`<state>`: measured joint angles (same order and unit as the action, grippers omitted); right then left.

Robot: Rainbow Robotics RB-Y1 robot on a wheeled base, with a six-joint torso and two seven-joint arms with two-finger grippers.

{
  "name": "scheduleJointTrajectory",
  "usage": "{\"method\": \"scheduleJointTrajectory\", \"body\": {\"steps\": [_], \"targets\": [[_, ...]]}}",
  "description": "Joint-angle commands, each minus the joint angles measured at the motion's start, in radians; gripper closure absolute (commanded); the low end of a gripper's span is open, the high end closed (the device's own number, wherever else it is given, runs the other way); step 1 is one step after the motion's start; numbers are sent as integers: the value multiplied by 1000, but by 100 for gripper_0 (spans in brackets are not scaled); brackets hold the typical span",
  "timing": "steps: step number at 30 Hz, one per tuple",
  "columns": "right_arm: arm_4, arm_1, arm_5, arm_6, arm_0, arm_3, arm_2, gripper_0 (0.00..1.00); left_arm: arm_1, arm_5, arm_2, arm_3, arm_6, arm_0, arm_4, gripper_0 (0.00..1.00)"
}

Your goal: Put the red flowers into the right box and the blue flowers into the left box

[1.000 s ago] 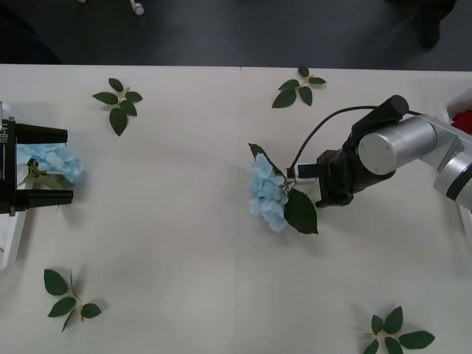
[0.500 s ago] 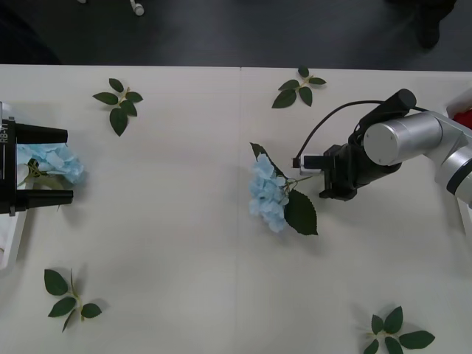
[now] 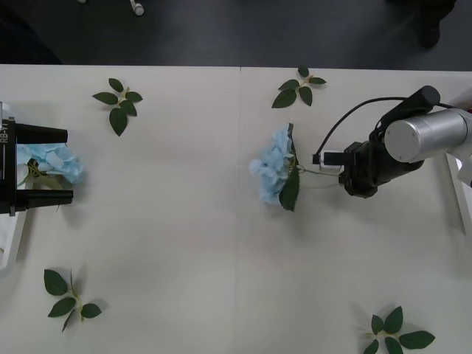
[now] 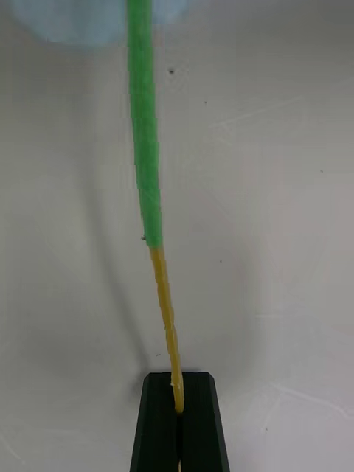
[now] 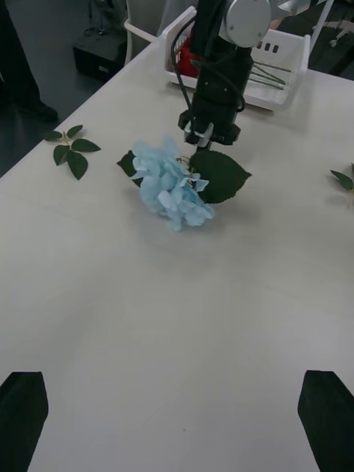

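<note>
The stem of a blue flower (image 3: 274, 165) near the desk's (image 3: 184, 243) middle is pinched by the right hand (image 3: 341, 169), while the left hand (image 3: 53, 166) is held spread at the left edge.

The blue flowers (image 3: 274, 166) are pale blue with dark green leaves; the held stem (image 4: 147, 147) runs bright green, then yellow. The right gripper (image 4: 178, 424) is black, the table (image 3: 184, 258) off-white, and the right box (image 5: 284, 55) white with red inside.
</note>
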<state>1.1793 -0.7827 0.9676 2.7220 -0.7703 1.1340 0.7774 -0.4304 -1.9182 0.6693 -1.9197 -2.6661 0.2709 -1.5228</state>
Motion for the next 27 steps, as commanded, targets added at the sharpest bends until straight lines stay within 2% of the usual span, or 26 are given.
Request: {"method": "scheduleJointTrajectory", "body": {"steps": [1, 10, 14, 20, 27], "targets": [[28, -27, 5, -17, 6, -2, -12, 100, -30, -2, -11, -28, -21, -10, 3, 0], [301, -89, 54, -17, 6, -2, -49, 100, -30, -2, -11, -28, -21, -10, 3, 0], [387, -104, 100, -17, 8, -2, -104, 100, -30, -2, -11, -28, -21, -10, 3, 0], [530, -105, 166, -17, 46, -2, -248, 100, -30, -2, -11, -28, -21, -10, 3, 0], [734, -109, 166, -17, 54, -2, -310, 100, -30, -2, -11, -28, -21, -10, 3, 0]]}}
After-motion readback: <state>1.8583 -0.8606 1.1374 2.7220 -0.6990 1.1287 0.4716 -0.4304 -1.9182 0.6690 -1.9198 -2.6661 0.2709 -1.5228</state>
